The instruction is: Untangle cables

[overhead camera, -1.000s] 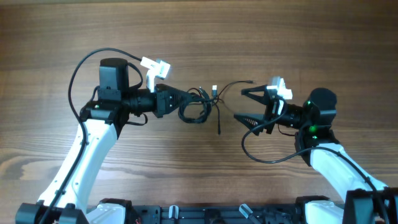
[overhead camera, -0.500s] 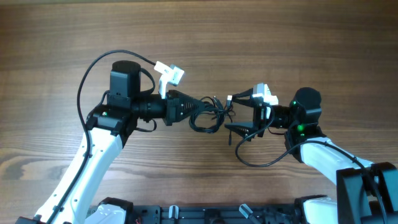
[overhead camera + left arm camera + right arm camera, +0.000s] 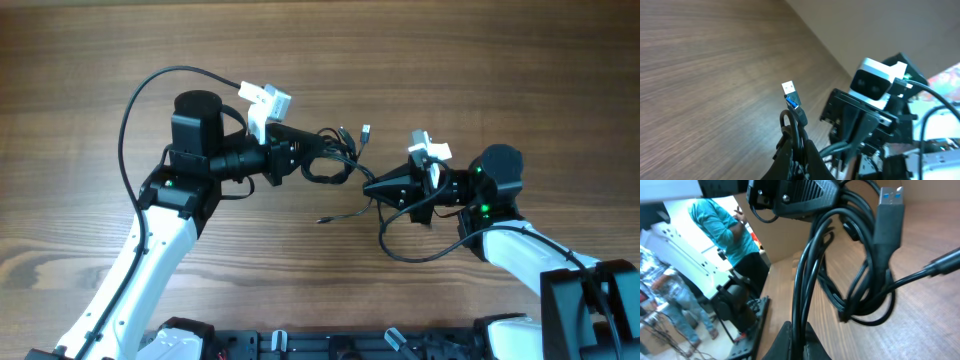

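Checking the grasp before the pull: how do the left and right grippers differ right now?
The left gripper clamps the looped bunch of the cables; the right gripper pinches a strand leading from it. The left gripper points rightward in the overhead view, the right gripper leftward. Both are shut on the cables.

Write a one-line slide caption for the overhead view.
Left fingers and right fingers each pinch the tangled black cables, stretched between both arms over a wooden table.

table (image 3: 100,60): matt wood grain | cables (image 3: 799,285): glossy black rubber | plug (image 3: 788,87): metal
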You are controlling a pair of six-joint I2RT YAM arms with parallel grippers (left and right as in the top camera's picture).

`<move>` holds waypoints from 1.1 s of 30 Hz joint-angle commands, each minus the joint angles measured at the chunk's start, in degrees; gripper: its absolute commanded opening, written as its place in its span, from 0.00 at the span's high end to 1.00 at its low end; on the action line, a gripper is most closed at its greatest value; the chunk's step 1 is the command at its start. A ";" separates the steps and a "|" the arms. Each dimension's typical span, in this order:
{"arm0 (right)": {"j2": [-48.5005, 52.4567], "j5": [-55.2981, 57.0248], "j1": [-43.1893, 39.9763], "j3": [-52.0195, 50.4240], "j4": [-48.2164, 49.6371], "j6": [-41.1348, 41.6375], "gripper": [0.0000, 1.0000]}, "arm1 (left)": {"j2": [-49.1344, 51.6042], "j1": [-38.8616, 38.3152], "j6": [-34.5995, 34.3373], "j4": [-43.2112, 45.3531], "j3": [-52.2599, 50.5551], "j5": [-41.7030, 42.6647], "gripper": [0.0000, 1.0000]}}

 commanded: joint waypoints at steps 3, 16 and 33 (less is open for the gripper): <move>0.59 0.70 0.26 0.28 0.68 13.84 0.96 | -1.01 0.00 -0.13 0.98 0.44 -4.20 0.96; 0.59 24.09 14.05 0.28 6.38 31.93 0.96 | -0.90 -1.99 1.49 7.13 0.44 6.03 0.96; 0.59 49.94 16.41 0.28 5.46 44.52 0.94 | -0.90 -7.76 5.95 3.48 0.44 6.05 0.96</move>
